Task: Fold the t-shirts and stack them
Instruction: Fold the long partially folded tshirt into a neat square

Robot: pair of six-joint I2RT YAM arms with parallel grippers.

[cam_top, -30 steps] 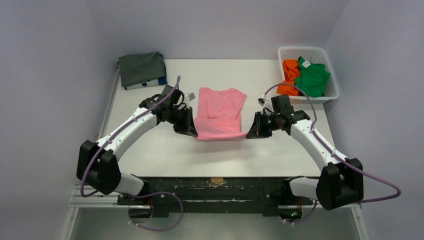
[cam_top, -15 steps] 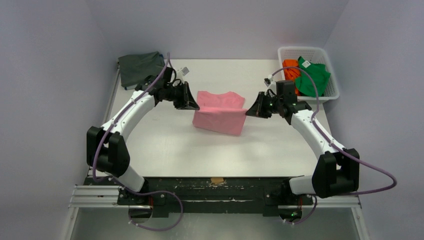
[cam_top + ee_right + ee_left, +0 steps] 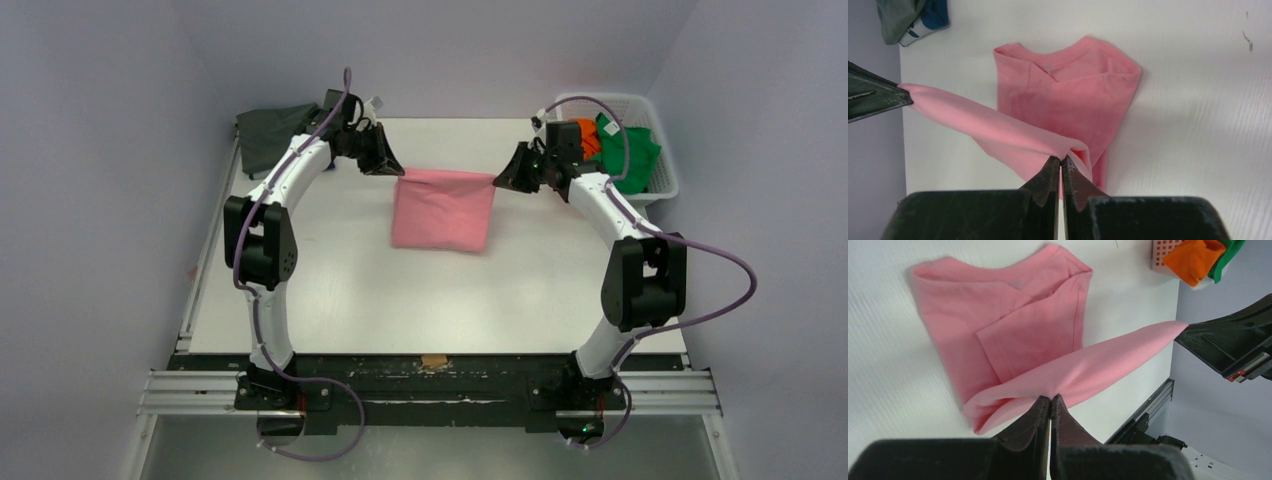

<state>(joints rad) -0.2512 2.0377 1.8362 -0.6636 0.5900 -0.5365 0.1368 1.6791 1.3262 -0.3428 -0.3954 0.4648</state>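
Pink t-shirt (image 3: 443,210) at middle of table (image 3: 330,290), hem held taut between left gripper (image 3: 397,172) and right gripper (image 3: 497,183), each clamped on a corner. I judge this the halving fold. Next: lower hem evenly onto collar end, then release both.

A white counter (image 3: 430,290) is enclosed on three sides by plain pale lilac walls (image 3: 440,50), at 9, 12 and 3 o'clock. Its edge at 6 o'clock is bordered by a dark metal rail (image 3: 430,378), below which a grey floor (image 3: 450,450) is seen. Everything is evenly, softly lit.
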